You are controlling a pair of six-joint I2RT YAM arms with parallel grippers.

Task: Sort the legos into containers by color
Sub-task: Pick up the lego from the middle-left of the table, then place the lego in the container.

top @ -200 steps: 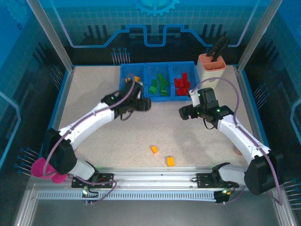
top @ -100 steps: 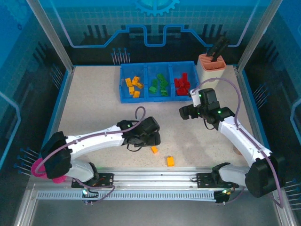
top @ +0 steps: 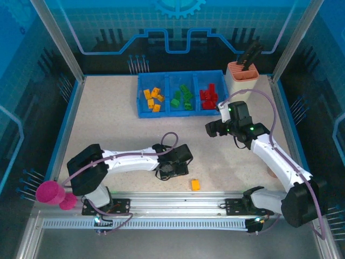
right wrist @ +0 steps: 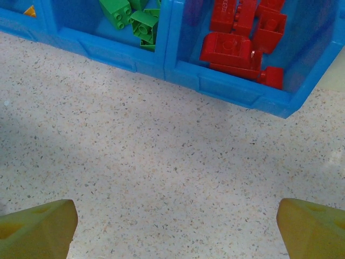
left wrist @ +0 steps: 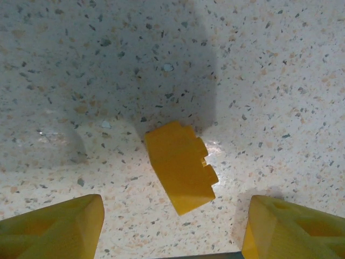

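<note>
Right at the front, near the arm bases, one orange-yellow brick (top: 195,184) lies loose on the worktop (top: 108,129), waiting its turn. Just to its left, the left gripper (top: 175,170) is down low over a second orange-yellow brick (left wrist: 180,167). The wrist view shows why: the jaws stand open with one finger on each side. The brick lies between them and a touch ahead, skewed to their line, its studded side seemingly facing right. Neither finger touches it, so nothing is gripped. I'd call this the line-up for a pick. That skew could make the brick twist when the jaws close.

Further out, the right gripper (top: 212,129) hovers over bare worktop just short of the tray, jaws spread wide and holding nothing. I'd judge it is parked clear while the left side works.

Beyond it sits the blue tray (top: 180,112) with three compartments: orange-yellow bricks (top: 152,98) on the left, green bricks (top: 182,97) in the middle, red bricks (top: 208,96) on the right. Each colour keeps to its own compartment as far as I can see, so the sorting looks nearly done. Both loose pieces belong in the left compartment, a natural reach for the left arm.

At the back right, a peach holder (top: 243,78) with black tools stands beside the tray, no part of this job.
</note>
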